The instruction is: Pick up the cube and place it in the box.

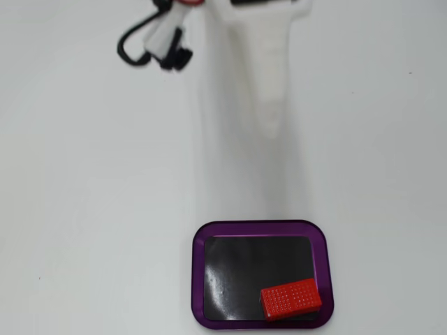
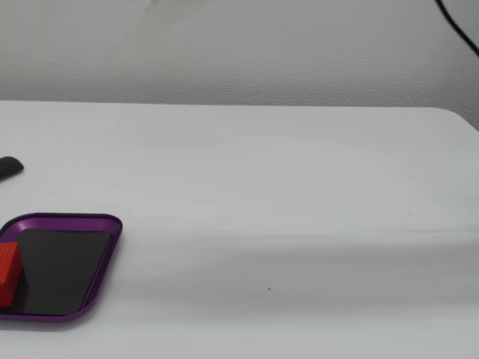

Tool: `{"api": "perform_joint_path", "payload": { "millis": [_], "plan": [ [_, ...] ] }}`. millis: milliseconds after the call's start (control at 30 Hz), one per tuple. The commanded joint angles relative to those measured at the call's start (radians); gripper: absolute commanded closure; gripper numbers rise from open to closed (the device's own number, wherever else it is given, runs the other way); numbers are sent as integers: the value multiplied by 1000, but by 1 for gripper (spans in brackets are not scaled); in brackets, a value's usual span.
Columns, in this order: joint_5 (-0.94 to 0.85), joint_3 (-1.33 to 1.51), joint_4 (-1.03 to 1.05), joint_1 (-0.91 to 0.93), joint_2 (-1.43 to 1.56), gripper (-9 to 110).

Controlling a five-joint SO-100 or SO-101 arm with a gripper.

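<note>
The red cube (image 1: 291,299) lies inside the purple box (image 1: 198,279), in the near right corner of its black bottom, in a fixed view. In the other fixed view the cube (image 2: 8,272) shows at the left edge, inside the box (image 2: 96,221). The white gripper (image 1: 269,129) hangs high above the table, blurred, well behind the box and apart from the cube. Its jaws cannot be made out. It holds nothing that I can see.
A black cable loop (image 1: 133,49) and a black connector (image 1: 176,58) hang by the arm at the top. A small dark object (image 2: 9,167) lies on the white table at the left edge. A black cable (image 2: 458,26) runs along the wall.
</note>
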Motion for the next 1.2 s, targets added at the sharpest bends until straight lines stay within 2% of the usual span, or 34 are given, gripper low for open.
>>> {"api": "perform_joint_path", "payload": {
  "millis": [0,133,233,433,667,967,1167],
  "plan": [
    [58,-43,83,3,129,83],
    [141,-38,239,8,184,83],
    [149,51,261,49,245,84],
    [147,442,255,71,523,84],
    [146,1052,55,69,927,84],
    [144,1899,-367,74,1439,84],
    [146,2181,-472,75,1753,83]
  ]
}}
